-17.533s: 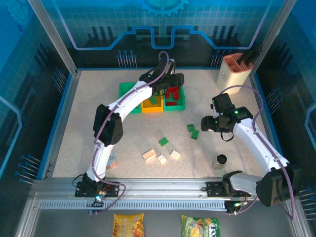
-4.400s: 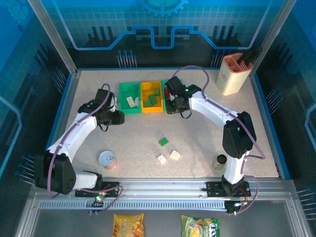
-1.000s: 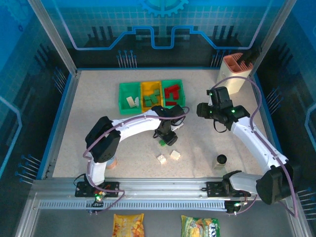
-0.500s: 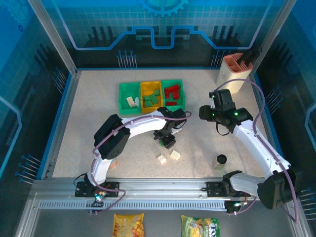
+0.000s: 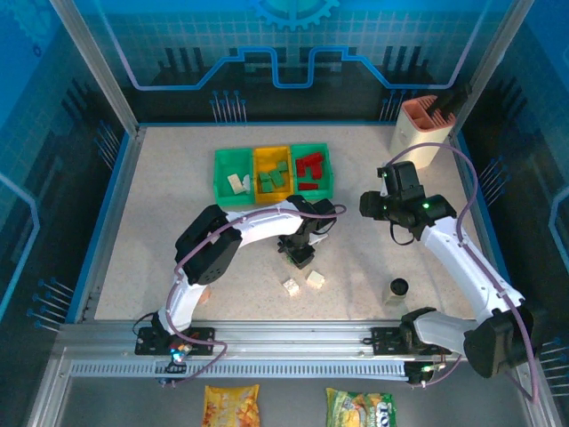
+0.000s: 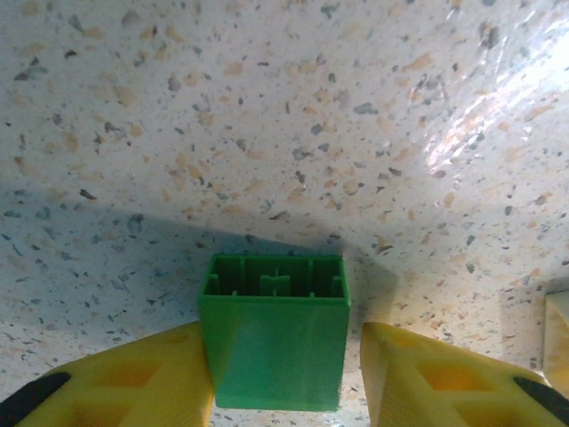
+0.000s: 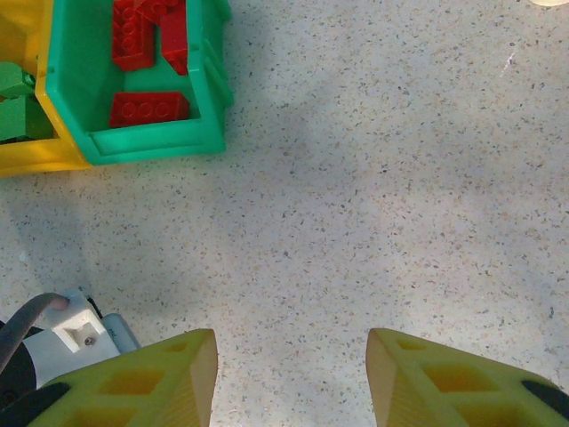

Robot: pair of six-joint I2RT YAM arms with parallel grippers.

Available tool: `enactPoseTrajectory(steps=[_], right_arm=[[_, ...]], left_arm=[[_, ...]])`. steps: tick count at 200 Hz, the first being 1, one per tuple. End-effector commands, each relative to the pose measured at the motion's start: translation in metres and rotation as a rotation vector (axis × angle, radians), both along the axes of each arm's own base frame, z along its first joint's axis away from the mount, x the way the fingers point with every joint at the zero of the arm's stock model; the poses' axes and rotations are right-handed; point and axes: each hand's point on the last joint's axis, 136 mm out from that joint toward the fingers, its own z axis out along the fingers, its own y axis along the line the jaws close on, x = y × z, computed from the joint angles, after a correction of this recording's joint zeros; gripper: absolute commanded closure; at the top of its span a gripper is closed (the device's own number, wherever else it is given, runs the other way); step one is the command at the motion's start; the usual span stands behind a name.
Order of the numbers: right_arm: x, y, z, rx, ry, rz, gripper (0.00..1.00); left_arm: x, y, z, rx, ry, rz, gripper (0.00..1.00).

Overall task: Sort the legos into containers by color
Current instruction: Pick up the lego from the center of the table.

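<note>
Left gripper (image 6: 284,378) narrower than second ago, fingers flank green lego (image 6: 274,342) on table: one touches, other just short, no pinch yet. Right gripper (image 7: 289,374) spread, empty, near containers (image 7: 151,142). Risk: uneven closing shoves or tips lego.

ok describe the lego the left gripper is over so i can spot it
From the row of three bins at the far side of the table, come toward the near edge to the left gripper. The green lego sits between its fingers; its close neighbours, two cream legos, lie nearer the edge.
</note>
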Motion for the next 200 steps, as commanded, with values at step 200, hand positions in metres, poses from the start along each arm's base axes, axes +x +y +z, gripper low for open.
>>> enactPoseTrajectory(steps=[200], right_arm=[[0.000,-0.003,0.000,-0.002,0.013,-0.009,0.52]], left_arm=[[0.078,0.021,0.080,-0.373,-0.119,0.498,0.65]])
